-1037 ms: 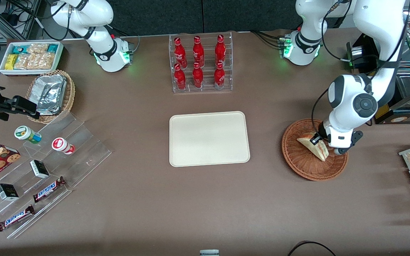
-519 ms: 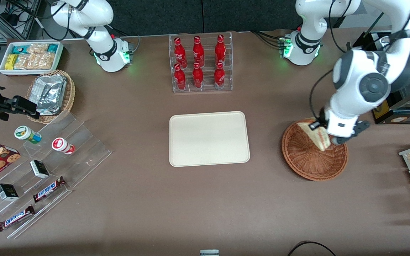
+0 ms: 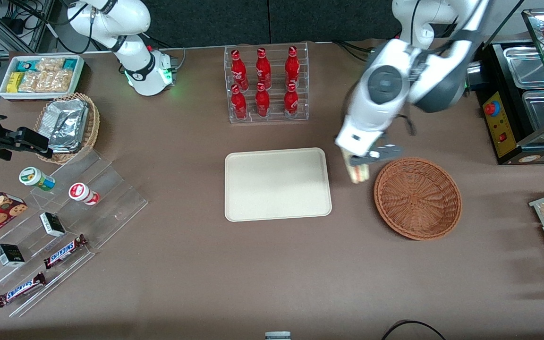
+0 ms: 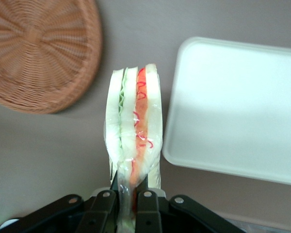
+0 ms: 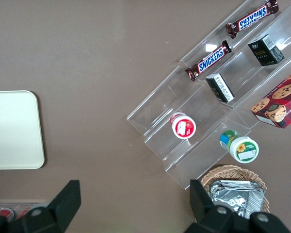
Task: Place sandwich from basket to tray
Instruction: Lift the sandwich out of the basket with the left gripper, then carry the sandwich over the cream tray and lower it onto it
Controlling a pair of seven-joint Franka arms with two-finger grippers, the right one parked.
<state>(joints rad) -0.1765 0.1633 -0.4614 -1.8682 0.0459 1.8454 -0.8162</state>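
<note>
The gripper [image 3: 358,163] hangs above bare table in the gap between the basket [image 3: 417,198] and the tray [image 3: 277,183], its 2 fingers [image 4: 146,209] pinched on the sandwich [image 4: 134,145]. The sandwich is out of the basket and off the table, held on edge by its narrow end, with the bread slices and the red and green filling running away from the grip. The basket holds nothing now.

The step in hand is the carry to the tray. To do it well, the arm should travel level toward the parked arm's end of the table until the sandwich is over the tray's middle, not just over its nearest rim. In the wrist view the wedge lines up with the strip of table beside the tray's rounded corner, so there is some sideways travel to go.

The grip takes only the tip of a soft, wrapped wedge, so a smooth, unhurried move should keep it from swinging or slipping. From the front view I cannot tell how high the free end hangs; it seems safest to lower it only once it is past the raised rim, then let go close to the surface so it lands flat.
</note>
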